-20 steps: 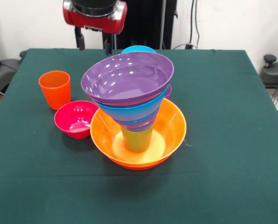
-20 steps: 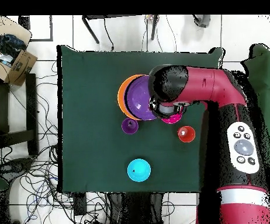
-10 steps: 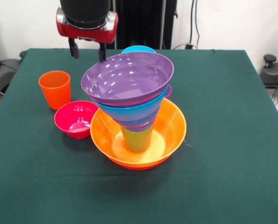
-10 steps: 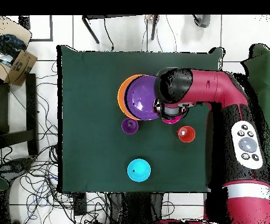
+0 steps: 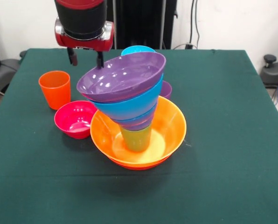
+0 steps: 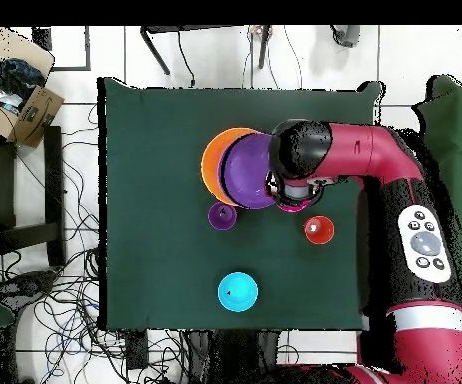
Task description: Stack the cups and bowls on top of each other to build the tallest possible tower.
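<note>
My pincer (image 5: 86,57) hangs with fingers apart, one touching the purple bowl's (image 5: 120,77) rim atop the tilted tower (image 5: 129,105).

Arm (image 6: 375,160): glossy crimson-red shell, thick rounded links, black cylindrical joint cap at wrist. Forearm link carries light grey oval control panel (image 6: 423,243) with round dark buttons. Pale grey band rings arm lower down. Wrist section in front view: black cylinder above red collar with silver trim. Tool (image 5: 86,59): two short dark fingers (image 5: 73,57), set apart.
</note>
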